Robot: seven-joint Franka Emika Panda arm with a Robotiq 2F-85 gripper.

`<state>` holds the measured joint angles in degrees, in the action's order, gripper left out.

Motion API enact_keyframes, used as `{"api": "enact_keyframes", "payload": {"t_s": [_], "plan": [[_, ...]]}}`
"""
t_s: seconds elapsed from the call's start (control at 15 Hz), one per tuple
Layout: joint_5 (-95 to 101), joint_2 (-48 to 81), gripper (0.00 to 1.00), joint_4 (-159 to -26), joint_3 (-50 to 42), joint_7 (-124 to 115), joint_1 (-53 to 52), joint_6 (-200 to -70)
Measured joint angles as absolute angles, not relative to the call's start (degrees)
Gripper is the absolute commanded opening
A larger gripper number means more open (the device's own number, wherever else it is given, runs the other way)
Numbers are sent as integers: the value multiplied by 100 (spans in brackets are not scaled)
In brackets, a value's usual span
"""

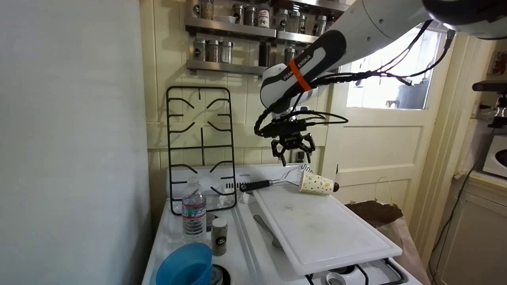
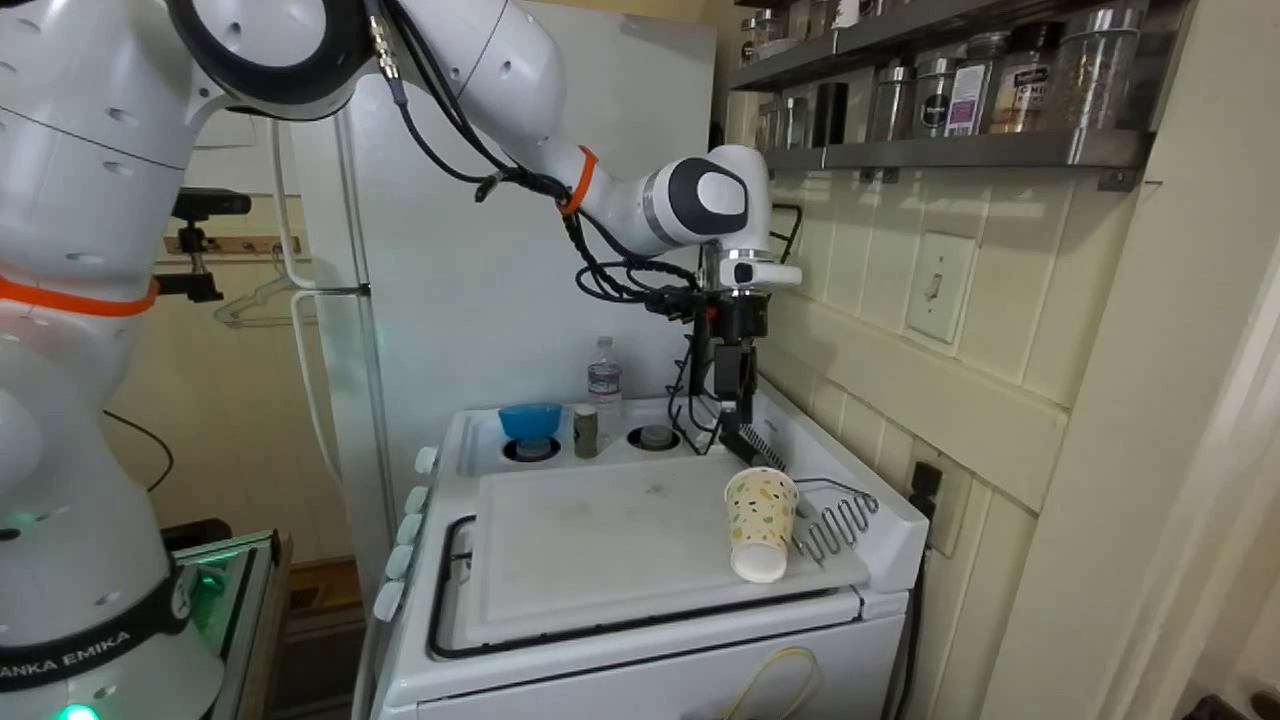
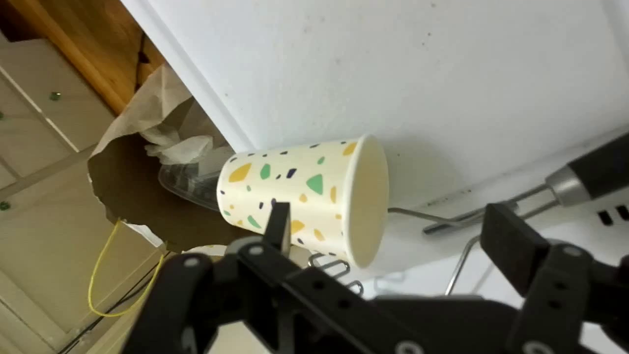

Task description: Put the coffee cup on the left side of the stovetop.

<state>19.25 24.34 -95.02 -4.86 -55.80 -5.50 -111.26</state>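
Observation:
The coffee cup, cream with green, yellow and dark flecks, lies on its side at the back corner of a white board (image 1: 313,227). The cup shows in both exterior views (image 1: 316,184) (image 2: 762,515) and in the wrist view (image 3: 295,191), its open mouth towards the masher. The white stovetop (image 1: 242,233) (image 2: 468,445) carries the board on one half. My gripper (image 1: 296,160) (image 2: 735,412) is open and empty above the board's back edge, apart from the cup. In the wrist view, one finger of the gripper (image 3: 388,216) overlaps the cup's side.
A masher (image 1: 256,185) (image 2: 840,525) lies beside the cup. A burner grate (image 1: 202,147) leans on the back wall. A bottle (image 1: 194,213), spice jar (image 1: 219,237) and blue bowl (image 1: 186,265) stand on the stovetop's other half. A spoon (image 1: 269,231) lies beside the board.

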Motion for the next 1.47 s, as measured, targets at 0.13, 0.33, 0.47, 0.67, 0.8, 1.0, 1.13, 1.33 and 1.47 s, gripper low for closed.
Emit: {"api": "enact_keyframes", "payload": {"t_s": [0.13, 0.33, 0.47, 0.67, 0.8, 1.0, 1.13, 1.33, 1.47], "plan": [[2167, 2639, 100, -9324, -526, -5621, -659, -10592], [2566, 2948, 100, -9061, -626, -5776, -781, -9904], [2781, 3164, 100, -8875, -693, -5966, -826, -9606], [2876, 3467, 100, -8588, -771, -6219, -835, -9536], [2876, 3640, 100, -8391, -807, -6296, -834, -9518], [2884, 3823, 66, -8164, -830, -6305, -835, -9488], [2939, 3898, 49, -8088, -850, -6304, -837, -9473], [3034, 3944, 27, -8085, -884, -6295, -838, -9468], [3077, 3965, 11, -8085, -895, -6292, -838, -9463]]}}
